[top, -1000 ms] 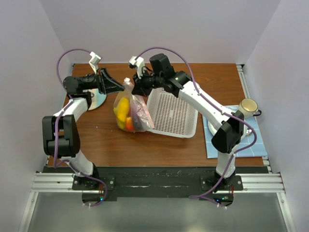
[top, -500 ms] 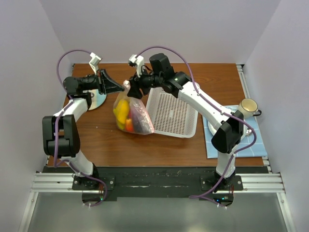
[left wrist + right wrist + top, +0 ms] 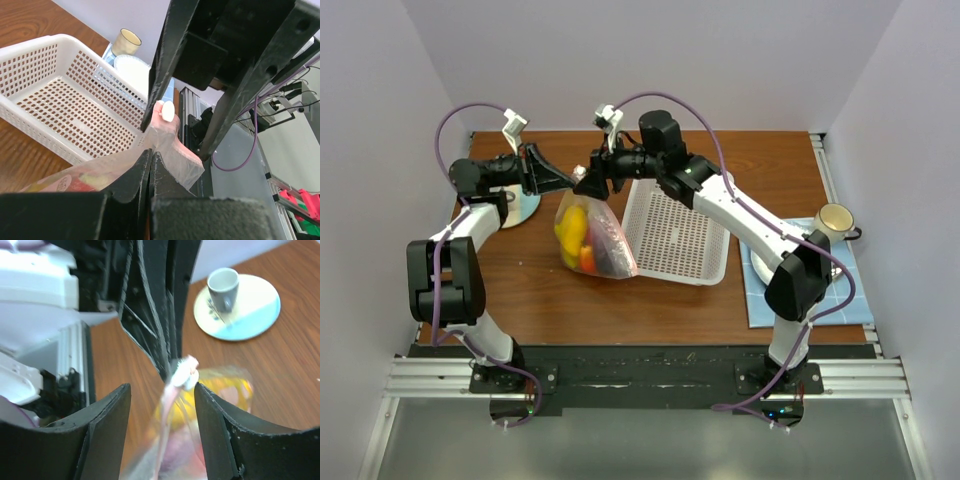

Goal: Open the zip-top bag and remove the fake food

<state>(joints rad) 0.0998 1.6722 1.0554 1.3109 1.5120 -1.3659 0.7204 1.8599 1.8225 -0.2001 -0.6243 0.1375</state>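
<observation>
On the worktop (image 3: 520, 290) the white basket (image 3: 680, 240) has nothing in it and touches the right side of the zip-top bag (image 3: 605, 245). The bag stands upright, zipper edge sloping down its right side. All the fake food (image 3: 575, 228) is inside it, low down. Your left hand (image 3: 150, 165) is clamped on the plastic just under the zipper, reaching from the left. Your right hand (image 3: 161, 387) comes from the right with its jaws parted around the white slider (image 3: 167, 111), not gripping it. Right hand is the one placed to pull, probably along the strip.
</observation>
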